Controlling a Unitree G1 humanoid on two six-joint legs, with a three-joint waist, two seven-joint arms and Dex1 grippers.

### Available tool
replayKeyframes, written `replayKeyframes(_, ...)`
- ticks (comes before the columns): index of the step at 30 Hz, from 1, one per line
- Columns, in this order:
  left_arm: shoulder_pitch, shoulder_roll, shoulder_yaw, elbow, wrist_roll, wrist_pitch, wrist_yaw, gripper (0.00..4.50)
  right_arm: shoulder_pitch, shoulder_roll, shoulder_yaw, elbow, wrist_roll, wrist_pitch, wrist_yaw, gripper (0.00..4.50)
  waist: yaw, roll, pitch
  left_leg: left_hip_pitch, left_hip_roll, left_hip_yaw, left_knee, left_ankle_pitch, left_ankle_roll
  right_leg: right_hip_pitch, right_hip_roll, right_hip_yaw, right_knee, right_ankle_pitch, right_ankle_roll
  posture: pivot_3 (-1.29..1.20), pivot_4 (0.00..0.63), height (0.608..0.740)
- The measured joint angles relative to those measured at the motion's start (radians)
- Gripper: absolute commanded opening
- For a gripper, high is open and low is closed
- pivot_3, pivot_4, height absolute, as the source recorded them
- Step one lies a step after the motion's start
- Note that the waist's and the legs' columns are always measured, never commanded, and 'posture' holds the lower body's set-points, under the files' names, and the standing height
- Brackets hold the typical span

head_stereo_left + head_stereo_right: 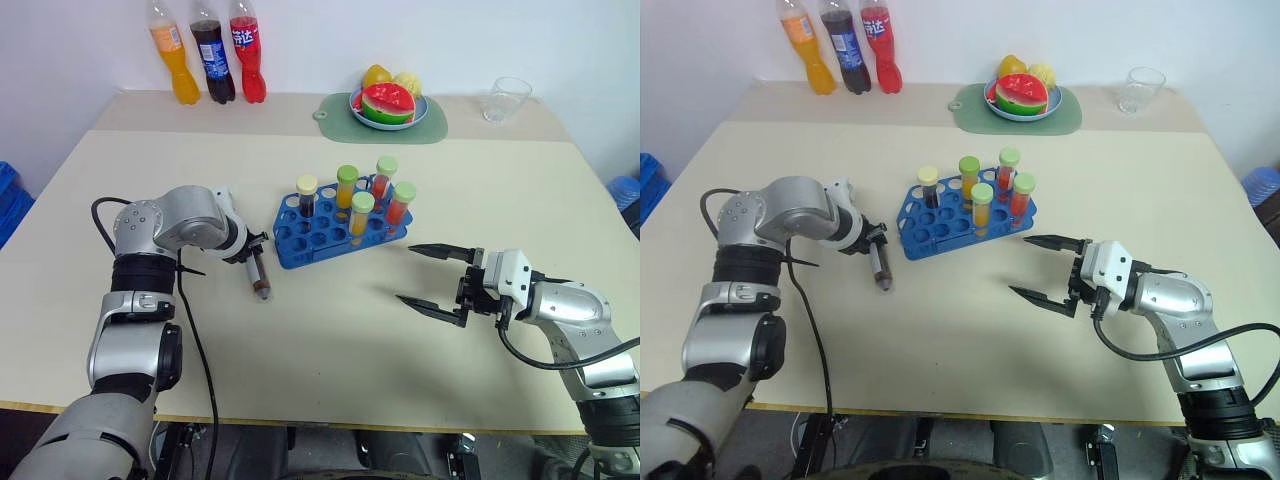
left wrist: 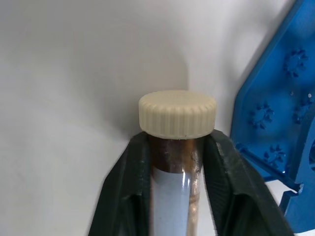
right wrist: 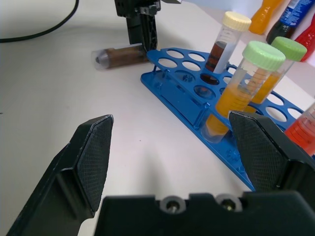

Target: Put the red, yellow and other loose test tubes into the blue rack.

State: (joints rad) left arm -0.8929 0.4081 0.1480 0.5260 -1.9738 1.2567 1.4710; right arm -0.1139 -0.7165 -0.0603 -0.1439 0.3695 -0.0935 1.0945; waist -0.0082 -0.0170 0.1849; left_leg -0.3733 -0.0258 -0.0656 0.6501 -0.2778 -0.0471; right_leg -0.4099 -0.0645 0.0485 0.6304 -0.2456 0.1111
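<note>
From the head cameras, the blue rack stands near the middle of the worktop, turned at a slant to its edges. Five capped tubes stand upright in it: one with dark liquid and a cream cap, two with yellow liquid, and two with red liquid and green caps. Just beside the rack's left end, a tube of dark brown liquid lies flat on the worktop. The left claw points steeply down and is closed around this tube's upper end, near the cap. The right claw hovers over the worktop toward the right edge, well apart from the rack, its two black fingers spread wide with nothing between them. Along the far edge stand three soft-drink bottles at the left, a green mat carrying a plate of fruit in the middle, and a clear cup at the right.

In the left wrist view, the two fingers clamp the brown tube just below its cream ribbed cap, with the rack's blue edge just beside it.

In the right wrist view, the wide-set fingers frame the rack, its standing tubes, and the lying brown tube with the left claw on it.
</note>
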Motion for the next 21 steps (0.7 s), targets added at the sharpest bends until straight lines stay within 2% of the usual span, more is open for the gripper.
replayKeyframes(9,0.026,-0.030,0.073,-0.033,0.002,0.029,0.013,0.81,-0.016,-0.002,0.001,0.004,0.000,-0.001,0.031,4.15,0.000,0.000,0.000,0.000,0.000,0.000,0.000,0.000,-0.001,0.000,0.000,0.000,0.000,0.000,0.000,0.00,0.150,0.740)
replayKeyframes(12,0.076,0.014,0.063,-0.129,0.004,0.084,-0.091,0.81,-0.026,0.000,0.003,0.013,0.000,-0.001,0.031,4.15,-0.004,-0.001,0.001,-0.001,0.000,0.002,-0.001,0.001,-0.001,-0.001,0.001,0.000,0.000,0.000,0.000,0.00,0.150,0.740)
replayKeyframes(14,0.152,0.149,0.063,-0.300,0.004,0.140,-0.266,0.81,-0.026,0.001,0.001,0.015,0.003,0.000,0.030,4.15,-0.019,-0.003,0.002,-0.002,0.002,0.003,-0.002,0.001,-0.002,-0.005,0.002,0.002,0.001,0.000,-0.001,0.00,0.150,0.740)
replayKeyframes(17,0.226,0.314,0.115,-0.535,0.062,0.172,-0.547,0.81,-0.020,0.002,-0.004,0.025,0.007,0.003,0.022,4.15,-0.015,-0.002,0.002,-0.002,0.002,0.005,-0.003,0.002,-0.003,-0.005,0.002,0.001,0.001,0.000,-0.001,0.00,0.150,0.740)
replayKeyframes(20,0.302,0.371,0.146,-0.754,0.274,0.088,-0.918,0.81,-0.023,0.022,-0.002,0.031,0.009,0.016,0.004,4.15,0.000,-0.002,0.002,0.000,0.001,0.005,-0.002,0.002,-0.003,0.000,0.002,0.000,-0.002,-0.002,-0.004,0.00,0.150,0.740)
replayKeyframes(21,0.357,0.381,0.144,-0.833,0.404,-0.015,-1.090,0.81,-0.023,0.033,-0.002,0.030,0.009,0.022,-0.009,4.15,0.001,-0.002,0.002,0.000,0.001,0.005,-0.002,0.002,-0.003,0.001,0.002,0.000,-0.003,-0.003,-0.005,0.00,0.150,0.740)
